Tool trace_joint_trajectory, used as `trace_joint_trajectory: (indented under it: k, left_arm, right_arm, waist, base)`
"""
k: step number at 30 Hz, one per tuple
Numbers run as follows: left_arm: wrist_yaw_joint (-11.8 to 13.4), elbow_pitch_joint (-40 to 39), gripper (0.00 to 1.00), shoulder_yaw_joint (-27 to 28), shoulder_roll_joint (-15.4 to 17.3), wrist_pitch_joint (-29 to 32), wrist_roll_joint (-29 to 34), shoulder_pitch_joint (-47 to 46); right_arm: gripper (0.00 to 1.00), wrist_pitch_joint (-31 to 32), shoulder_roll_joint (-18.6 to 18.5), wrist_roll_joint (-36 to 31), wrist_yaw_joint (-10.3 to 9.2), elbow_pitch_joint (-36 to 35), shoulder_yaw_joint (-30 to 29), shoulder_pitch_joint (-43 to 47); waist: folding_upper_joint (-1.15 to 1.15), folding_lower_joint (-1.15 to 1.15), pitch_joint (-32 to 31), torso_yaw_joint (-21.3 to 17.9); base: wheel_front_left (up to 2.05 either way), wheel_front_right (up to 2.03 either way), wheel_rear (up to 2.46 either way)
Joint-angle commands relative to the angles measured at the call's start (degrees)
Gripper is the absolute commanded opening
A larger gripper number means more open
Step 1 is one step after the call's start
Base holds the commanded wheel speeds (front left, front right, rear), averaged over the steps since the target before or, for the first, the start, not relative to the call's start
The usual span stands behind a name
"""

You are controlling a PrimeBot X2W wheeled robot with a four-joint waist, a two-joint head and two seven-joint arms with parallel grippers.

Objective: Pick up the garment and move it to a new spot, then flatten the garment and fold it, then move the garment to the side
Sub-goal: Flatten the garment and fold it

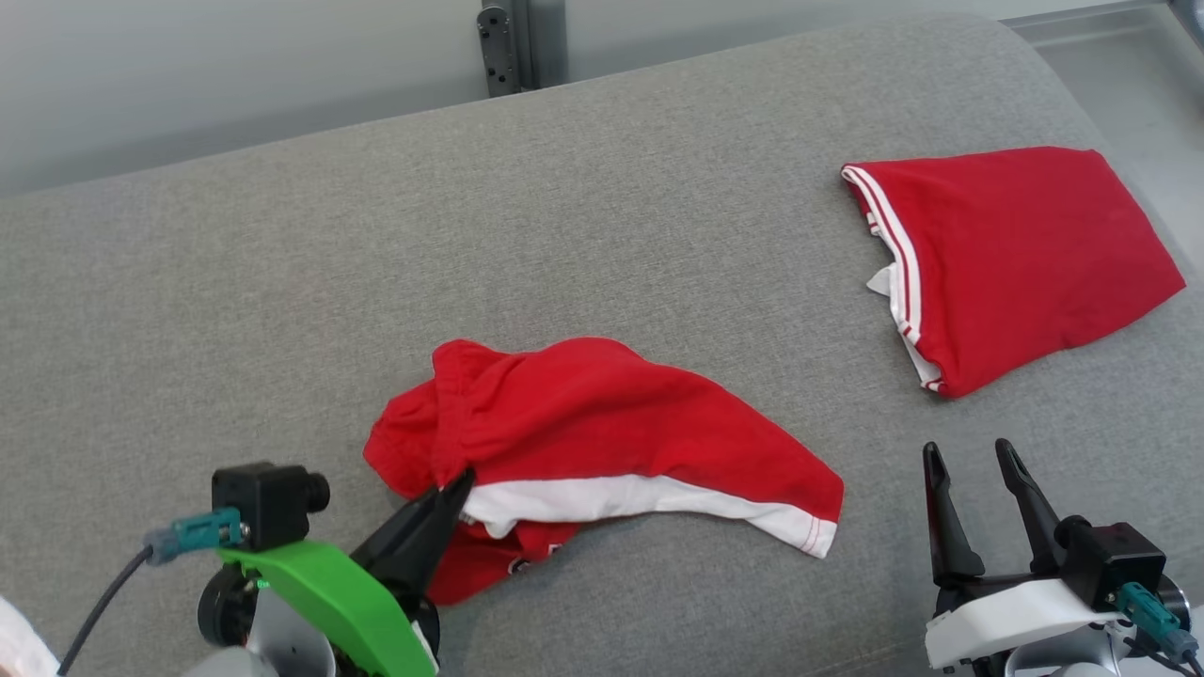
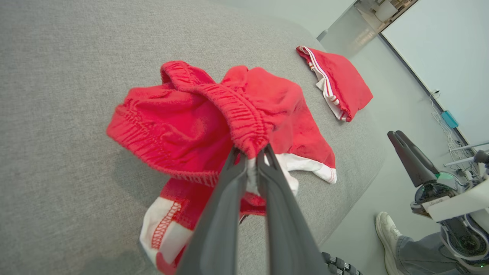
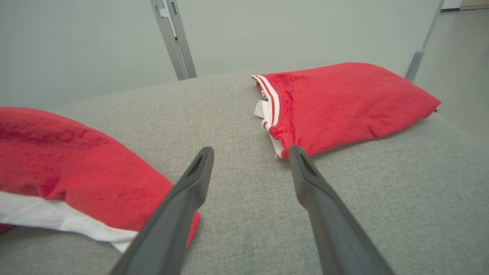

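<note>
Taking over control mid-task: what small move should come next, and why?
Probably lift the left gripper straight up: it is shut on the waistband of the crumpled red-and-white shorts, which lie on the grey fabric cushion. The right gripper is open.

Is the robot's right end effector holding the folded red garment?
No, the right end effector is open, with bare grey cushion between its fingers.

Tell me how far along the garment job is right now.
Done: the left gripper is shut on the elastic waistband of the crumpled red garment. A folded red garment lies apart at the far right of the grey cushion. In hand: the pick-up; most of the cloth rests on the cushion. Left: carrying it to a new spot, flattening, folding, moving aside. The right gripper is open, holding nothing.
</note>
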Motion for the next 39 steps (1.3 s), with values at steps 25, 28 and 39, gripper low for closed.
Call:
trace_joint_trajectory:
  k: [25, 28, 39]
  left_arm:
    - [-1.78, 10.76, 1.00, 4.16, -6.18, -12.20, -0.54, 7.12]
    - [-0.93, 8.26, 1.00, 7.73, -5.40, -13.48, 3.04, 9.88]
    - [-2.51, 9.63, 1.00, 32.23, -15.57, -13.75, 27.08, 23.39]
  right_arm:
    - [1.00, 0.02, -0.08, -1.53, 0.00, 0.91, 0.80, -0.88]
    - [1.00, 0.02, -0.10, -2.36, -0.01, -0.23, -0.74, -0.23]
    - [1.00, 0.02, -1.40, -6.78, 0.00, -8.90, -8.36, 3.98]
  waist:
    - [0.00, 0.00, -0.31, 5.96]
    - [0.00, 0.00, -1.81, 6.32]
    - [0.00, 0.00, -9.65, 8.11]
  base:
    - [0.00, 0.00, 0.00]
    - [0.00, 0.00, 0.00]
    - [0.00, 0.00, 0.00]
